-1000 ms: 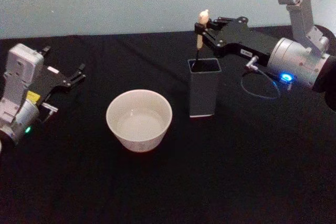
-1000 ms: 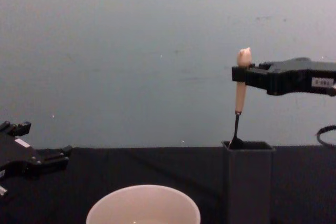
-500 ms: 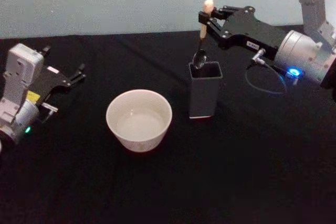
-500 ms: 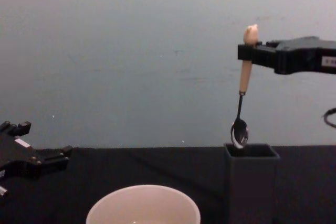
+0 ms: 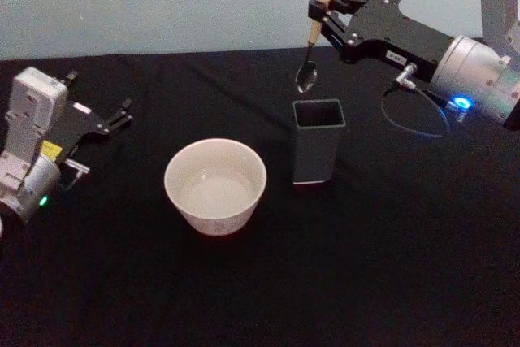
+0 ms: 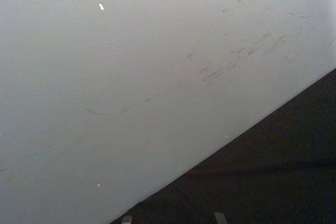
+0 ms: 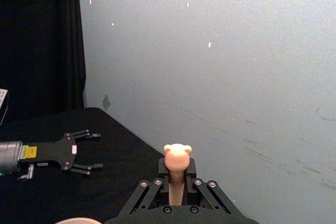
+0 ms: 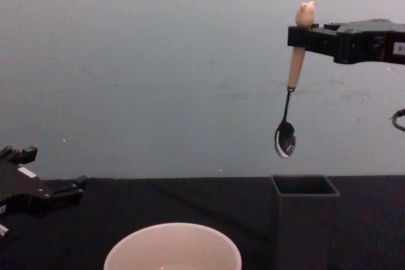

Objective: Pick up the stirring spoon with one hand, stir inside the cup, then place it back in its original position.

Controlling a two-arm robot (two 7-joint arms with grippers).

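Right end effector (image 5: 318,12): mine, clamped on the spoon's beige handle just under the animal-head knob. It is held high over the far side of the desk (image 5: 390,266).
Stirring spoon (image 8: 289,93): it hangs almost upright from my grip with the bowl down. It is free in the air above the holder's open mouth and touches nothing.
Handling: I judge it light and stiff, with a thin metal neck. The smooth handle could pivot or slide between my flat fingers, and a long spoon held near its top will swing if I move sharply.
Where to hold: high on the handle, where I have it. The knob above my fingers should act as a stop.
Holder (image 5: 317,152): a dark square box, upright on the desk, standing below the spoon.
Cup (image 5: 213,219): pale and wide, to the holder's left and apart from it. Its mouth is far wider than the spoon's bowl.
Left end effector (image 5: 126,114): parked at the desk's left edge, fingers spread, holding nothing.
Change: a second ago the bowl sat down inside the holder, and half a second ago it was at the rim. Now it is clear above. Cup and left arm are unmoved; the holder has shifted slightly.
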